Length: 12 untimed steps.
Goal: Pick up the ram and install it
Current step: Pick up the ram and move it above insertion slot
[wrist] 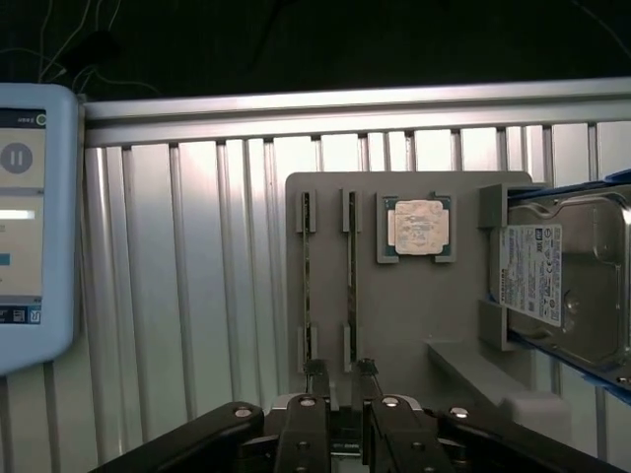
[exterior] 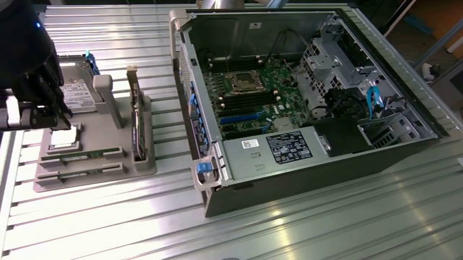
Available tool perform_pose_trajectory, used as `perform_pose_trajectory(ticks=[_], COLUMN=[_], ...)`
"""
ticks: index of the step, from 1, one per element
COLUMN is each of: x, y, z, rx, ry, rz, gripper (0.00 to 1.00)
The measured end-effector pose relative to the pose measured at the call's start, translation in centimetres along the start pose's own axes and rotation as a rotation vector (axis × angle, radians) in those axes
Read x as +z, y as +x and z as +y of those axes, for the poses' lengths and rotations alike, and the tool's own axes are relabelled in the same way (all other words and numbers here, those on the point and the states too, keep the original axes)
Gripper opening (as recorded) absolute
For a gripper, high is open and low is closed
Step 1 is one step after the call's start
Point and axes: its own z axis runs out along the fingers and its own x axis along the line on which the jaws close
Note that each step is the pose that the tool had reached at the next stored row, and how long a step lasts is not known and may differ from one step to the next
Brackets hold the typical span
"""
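Two ram sticks stand on edge in the slots of a grey holder (wrist: 394, 325). One ram (wrist: 350, 266) is beside the CPU, the other ram (wrist: 306, 266) is one slot further out. In the exterior view they are thin green strips (exterior: 78, 157) at the holder's front. My gripper (wrist: 342, 371) hovers above the holder's edge with its fingertips (wrist: 317, 371) apart, roughly in line with the stick nearer the CPU, and holds nothing. In the exterior view the gripper (exterior: 45, 118) hangs over the holder (exterior: 94, 176) at the left. The open computer case (exterior: 304, 162) shows its motherboard (exterior: 250, 103).
On the holder also sit a CPU (wrist: 419, 227), a silver hard drive (wrist: 562, 276) and an upright card (exterior: 136, 124). A tablet (wrist: 20, 227) lies beside the holder. The case wall (exterior: 190, 108) rises between the holder and the motherboard. The table is ribbed metal.
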Motion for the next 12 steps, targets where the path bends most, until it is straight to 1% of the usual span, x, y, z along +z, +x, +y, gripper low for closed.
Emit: perform_pose_trajectory(ticks=[7,8,9,11,12], x=[0.68,1.27,2.98,5.34,6.18], y=[0.6,0.8,1.0,1.4,1.5], z=[-0.03,-0.05,-0.08,-0.12,-0.13], rx=[0.0,0.0,0.0,0.0,0.0], ry=[0.0,-0.0001,-0.0001,-0.0002,-0.0004], rz=[-0.0008,-0.0008,-0.0007,-0.0007,-0.0005], gripper=[0.24,0.24,0.24,0.24,0.24])
